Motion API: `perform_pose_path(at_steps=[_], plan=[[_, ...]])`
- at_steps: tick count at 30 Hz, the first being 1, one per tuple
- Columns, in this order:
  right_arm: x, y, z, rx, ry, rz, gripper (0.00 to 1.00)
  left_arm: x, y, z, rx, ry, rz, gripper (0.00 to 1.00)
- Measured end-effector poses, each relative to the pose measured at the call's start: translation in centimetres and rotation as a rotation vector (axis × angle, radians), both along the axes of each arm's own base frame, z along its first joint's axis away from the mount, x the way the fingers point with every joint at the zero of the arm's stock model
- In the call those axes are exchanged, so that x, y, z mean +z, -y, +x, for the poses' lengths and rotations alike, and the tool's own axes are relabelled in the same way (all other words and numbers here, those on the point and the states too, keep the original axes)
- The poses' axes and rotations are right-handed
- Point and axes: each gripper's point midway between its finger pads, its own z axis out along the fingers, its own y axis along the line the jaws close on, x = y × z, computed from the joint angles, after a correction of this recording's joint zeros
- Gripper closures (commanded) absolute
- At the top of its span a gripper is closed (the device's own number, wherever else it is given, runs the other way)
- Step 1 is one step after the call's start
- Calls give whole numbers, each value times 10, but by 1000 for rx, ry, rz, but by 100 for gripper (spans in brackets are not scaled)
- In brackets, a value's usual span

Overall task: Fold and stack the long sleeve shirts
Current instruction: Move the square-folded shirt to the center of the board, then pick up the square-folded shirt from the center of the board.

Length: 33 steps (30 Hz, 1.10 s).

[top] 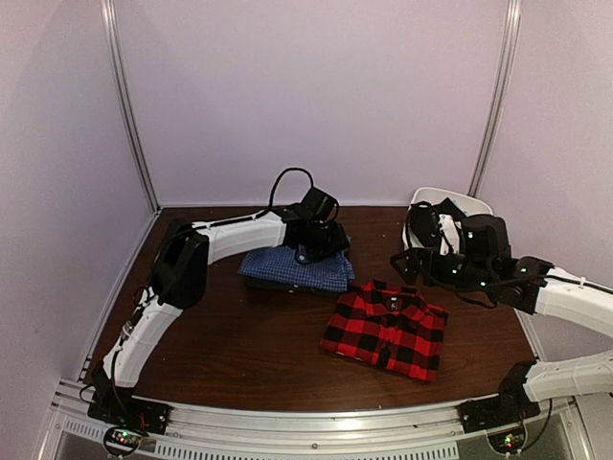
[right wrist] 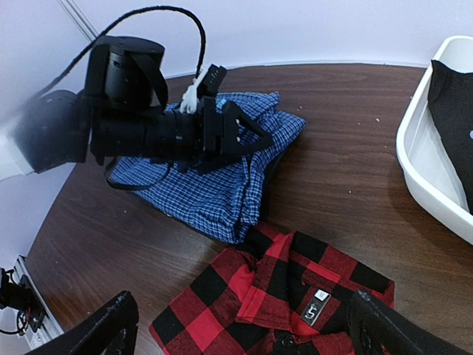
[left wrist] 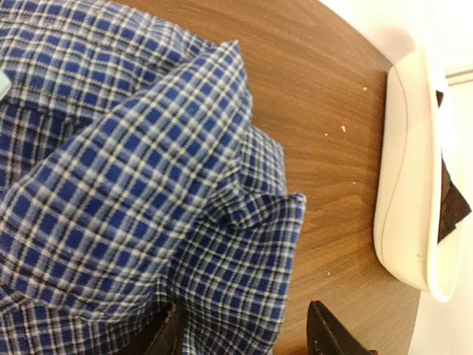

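Top external view: a white plastic tub [top: 474, 203] sits at the far right corner of the brown wooden table [top: 249, 355]. Left of the tub lies the blue fine-check shirt [top: 292, 271], folded into a compact bundle. Nearer the arm bases than the tub, and slightly to its left, lies the red-and-black buffalo-plaid shirt [top: 386, 333], folded into a rectangle with its collar turned toward the tub. The two shirts lie close beside each other, not stacked; whether they touch cannot be told

The left gripper [top: 321, 244] hangs over the blue shirt's edge on the tub side. From the left wrist its jaws stand apart, with one dark finger [left wrist: 166, 333] against the checked cloth and the other over bare wood. The right gripper [right wrist: 247, 333] hovers on the near side of the tub, above the plaid shirt's collar, with its jaws spread wide and holding nothing

A small dark neck tag [right wrist: 314, 307] inside the plaid collar bears a pale mark, too small to read. A black cloth [right wrist: 452, 111] lies inside the tub
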Motion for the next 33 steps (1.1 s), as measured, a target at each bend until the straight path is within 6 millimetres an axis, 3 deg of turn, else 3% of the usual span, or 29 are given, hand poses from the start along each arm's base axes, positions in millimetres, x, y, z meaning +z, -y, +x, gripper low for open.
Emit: perform_pose_path(at_steps=[4, 15, 22, 26, 29, 33], plan=[[-17, 8, -4, -23, -32, -38, 0, 10, 10, 2, -39, 34, -43, 37], [-31, 23, -2, -99, -65, -61, 0, 44, 45, -4, -194, 103, -212, 37], [-47, 33, -4, -167, -123, -60, 0, 42, 60, -13, -300, 102, -270, 36], [-59, 45, -5, -228, -158, -63, 0, 44, 60, -21, -351, 111, -260, 36], [-75, 54, -8, -268, -200, -67, 0, 49, 48, -35, -380, 104, -230, 36], [-105, 69, -17, -325, -275, -77, 0, 79, 28, -59, -422, 131, -209, 37]])
